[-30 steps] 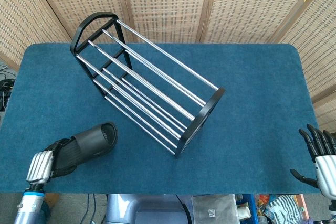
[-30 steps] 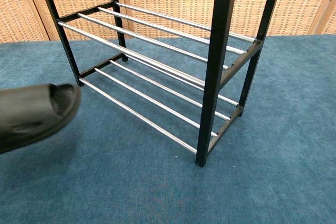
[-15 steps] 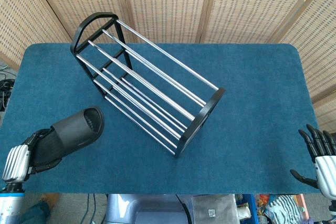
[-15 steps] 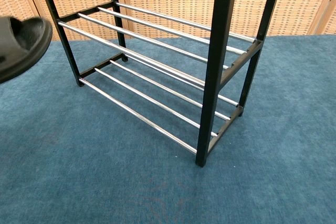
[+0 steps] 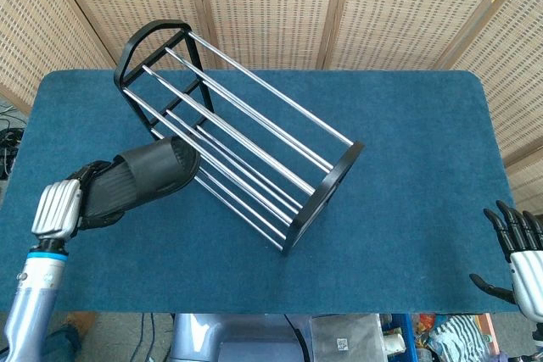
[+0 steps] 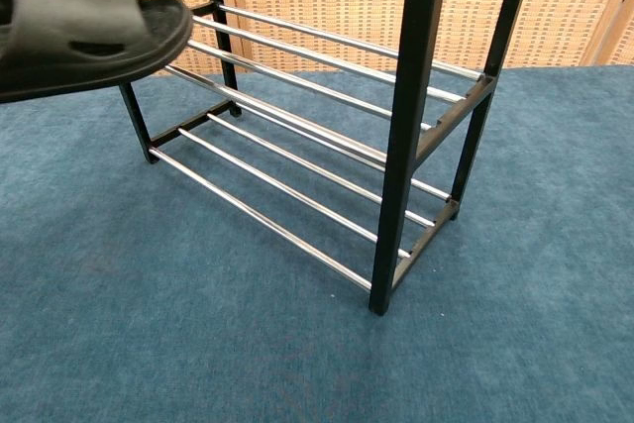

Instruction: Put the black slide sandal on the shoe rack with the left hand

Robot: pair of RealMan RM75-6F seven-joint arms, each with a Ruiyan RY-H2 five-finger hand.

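The left robot hand [image 5: 68, 203] appears only in the head view, at the left edge of the blue worktop [image 5: 407, 150], and most of its fingers are covered by the black slide sandal [image 5: 140, 184] they grasp at the heel end. The chest view leaves that hand out altogether and cuts off the sandal's rear at the left border, showing just the strap and toe [image 6: 89, 32] raised in the air. There the toe overlaps the near upper rails at the left end of the shoe rack [image 6: 416, 126], though actual contact cannot be made out. From the head view the sandal's toe lies over the front edge of the rack [image 5: 237, 133], pointing toward its chrome rails.

The right robot hand [image 5: 519, 252] sits at the lower right corner of the head view, partly clipped by the frame edge, well apart from the rack; its fingers are spread and nothing lies between them. The chest view does not include it.

The head view shows the rack whole, set diagonally on the worktop with a rounded black end frame at the far left and a second one at the near right. The chest view crops the tops of the black posts but shows the two tiers of rails clearly. Both tiers hold nothing. Behind the worktop stands a woven screen [image 5: 280, 6], visible in both views.
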